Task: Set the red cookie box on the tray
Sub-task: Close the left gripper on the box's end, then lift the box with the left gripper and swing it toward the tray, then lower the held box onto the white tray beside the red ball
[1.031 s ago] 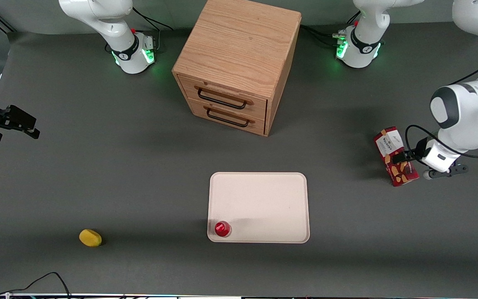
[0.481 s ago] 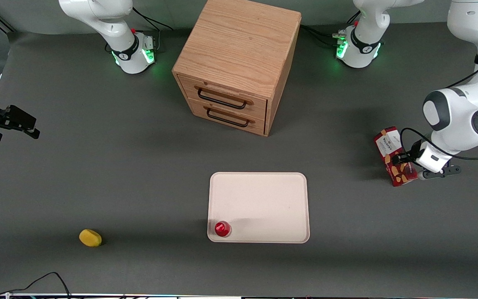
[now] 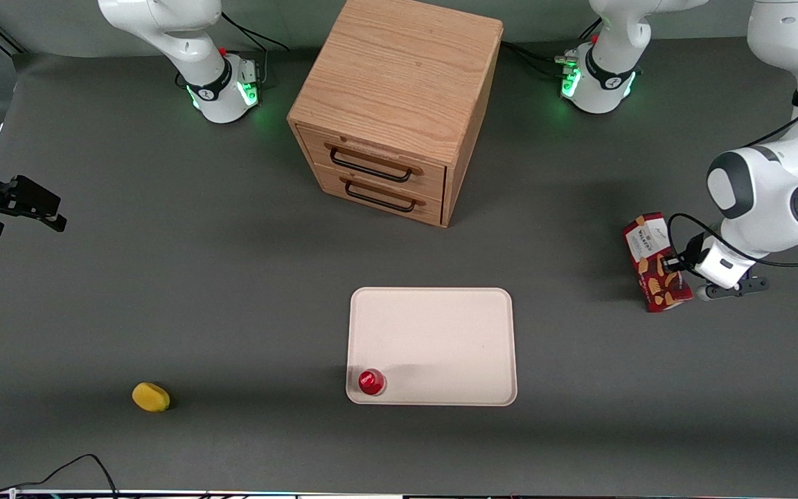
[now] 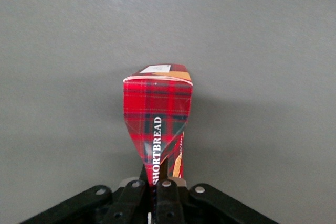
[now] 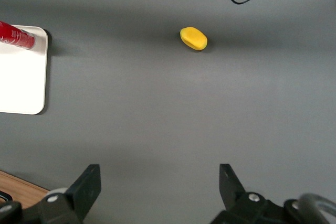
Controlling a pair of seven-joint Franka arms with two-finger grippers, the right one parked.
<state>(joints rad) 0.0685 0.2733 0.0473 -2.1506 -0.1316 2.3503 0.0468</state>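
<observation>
Gripper (image 3: 676, 265) closed on box (image 3: 655, 262), pinching its carton wall inward at the working arm's end of the table. Tray (image 3: 440, 326) well apart, toward the parked arm's end and slightly nearer the front camera. Long axis of box roughly toward that camera.

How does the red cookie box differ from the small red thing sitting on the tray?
The red cookie box is a long narrow carton with a white label and cookie pictures; the small red object is round with white printing. The box is much larger. The box is pinched in the tool toward the working arm's end of the table, off the tray; the small red object stands in the tray's corner. Both are red.
</observation>
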